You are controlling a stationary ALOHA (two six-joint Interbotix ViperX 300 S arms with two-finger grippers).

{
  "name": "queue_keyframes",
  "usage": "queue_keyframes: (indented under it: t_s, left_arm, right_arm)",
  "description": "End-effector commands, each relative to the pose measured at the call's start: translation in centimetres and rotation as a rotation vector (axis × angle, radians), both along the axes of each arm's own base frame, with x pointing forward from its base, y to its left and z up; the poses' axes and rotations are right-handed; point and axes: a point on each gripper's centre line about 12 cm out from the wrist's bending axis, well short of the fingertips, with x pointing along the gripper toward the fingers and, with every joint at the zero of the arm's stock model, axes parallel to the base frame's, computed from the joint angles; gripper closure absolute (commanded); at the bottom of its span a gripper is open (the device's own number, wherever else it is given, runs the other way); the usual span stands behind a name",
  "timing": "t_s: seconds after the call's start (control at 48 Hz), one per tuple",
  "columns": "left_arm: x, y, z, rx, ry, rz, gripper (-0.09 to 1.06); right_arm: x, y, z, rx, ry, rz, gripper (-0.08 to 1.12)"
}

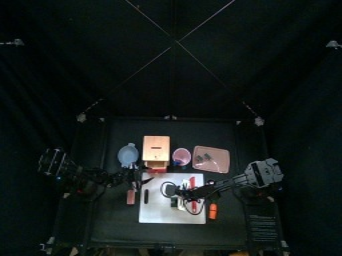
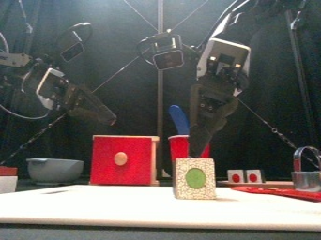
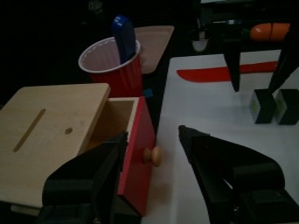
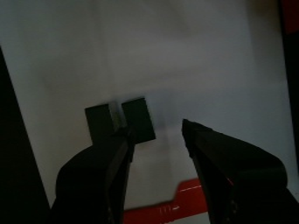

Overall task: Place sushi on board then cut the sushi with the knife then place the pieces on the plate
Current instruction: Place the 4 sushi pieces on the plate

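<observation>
Two dark green sushi pieces stand on the white board (image 2: 113, 201). My right gripper (image 2: 205, 141) hangs open just above them. In the right wrist view the pieces sit by one jaw tip, with nothing between the jaws (image 4: 156, 131). The same sushi pieces (image 3: 275, 105) show in the left wrist view. The red knife (image 3: 225, 72) lies flat on the board. The blue knife (image 2: 179, 120) stands in the red cup (image 3: 111, 63). My left gripper (image 3: 152, 140) is open and empty, next to the wooden box's red drawer (image 3: 142, 162). The pink tray (image 1: 211, 157) lies at the back right.
The wooden box (image 2: 123, 159) stands behind the board. A blue-grey bowl (image 2: 53, 169) is at the left and a metal cutter (image 2: 307, 173) at the right. Two small sushi pieces with red centres lie in the tray. An orange toy (image 1: 211, 209) lies near the board's front right.
</observation>
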Motion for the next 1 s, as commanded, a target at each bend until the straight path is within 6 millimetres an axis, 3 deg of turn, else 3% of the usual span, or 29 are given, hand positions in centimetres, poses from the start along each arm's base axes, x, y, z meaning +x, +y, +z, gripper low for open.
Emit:
queue_keyframes:
  t_s: [0.021,0.271,0.396,0.729,1.0]
  left_arm:
    - [0.3,0.0,0.5,-0.002,-0.02,0.003,0.1]
    - [0.5,-0.1,0.6,0.0,-0.026,-0.001,0.1]
    - [1.0,-0.5,1.7,0.011,-0.06,-0.027,0.1]
    - [1.2,-4.4,5.0,0.086,-0.181,-0.255,0.1]
    - [0.2,-4.5,6.5,-0.174,-0.281,-0.221,0.1]
  right_arm:
    - [0.6,0.3,1.1,0.011,-0.038,0.004,0.22]
    - [0.8,0.7,0.3,0.016,-0.03,0.01,0.22]
    - [0.9,0.8,-0.2,0.014,-0.019,0.012,0.22]
    - [1.1,0.4,-0.5,0.013,-0.014,0.003,0.23]
    - [1.0,0.2,-0.3,0.013,-0.018,-0.007,0.49]
